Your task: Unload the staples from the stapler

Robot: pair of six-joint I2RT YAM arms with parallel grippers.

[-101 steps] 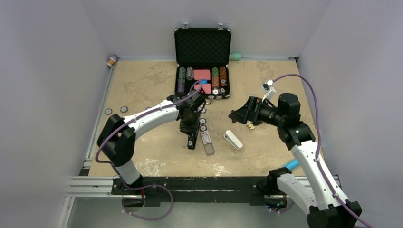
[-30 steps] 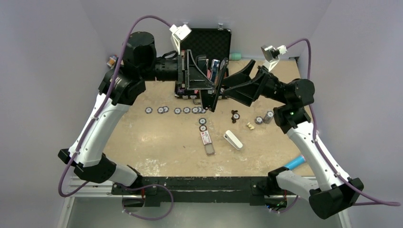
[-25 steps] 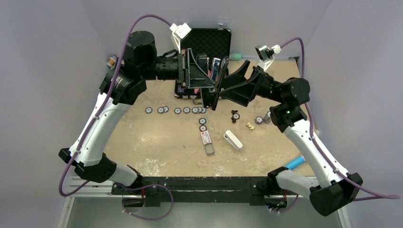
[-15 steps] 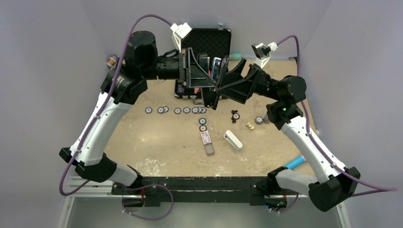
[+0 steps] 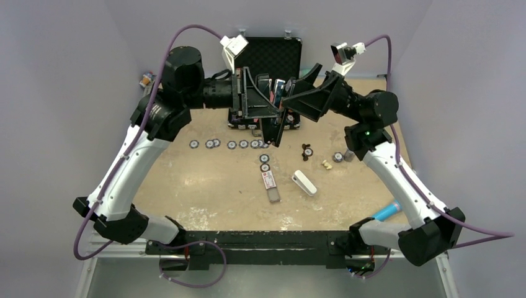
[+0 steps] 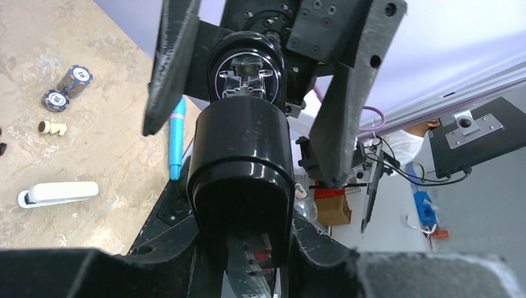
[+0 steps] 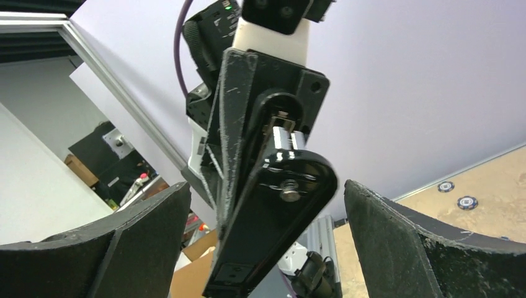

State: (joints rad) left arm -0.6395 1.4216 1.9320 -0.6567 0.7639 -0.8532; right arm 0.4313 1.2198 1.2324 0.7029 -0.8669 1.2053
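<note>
While left jaws clamp one stapler, right jaws gape.

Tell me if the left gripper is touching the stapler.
Touching. The left wrist view shows the stapler clamped between the fingers of the left gripper, with no gap on either side.

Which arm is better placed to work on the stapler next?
Right. The left gripper is shut on the stapler, holding it aloft; the right gripper is open, its fingers flanking the stapler, probably free to act.
</note>
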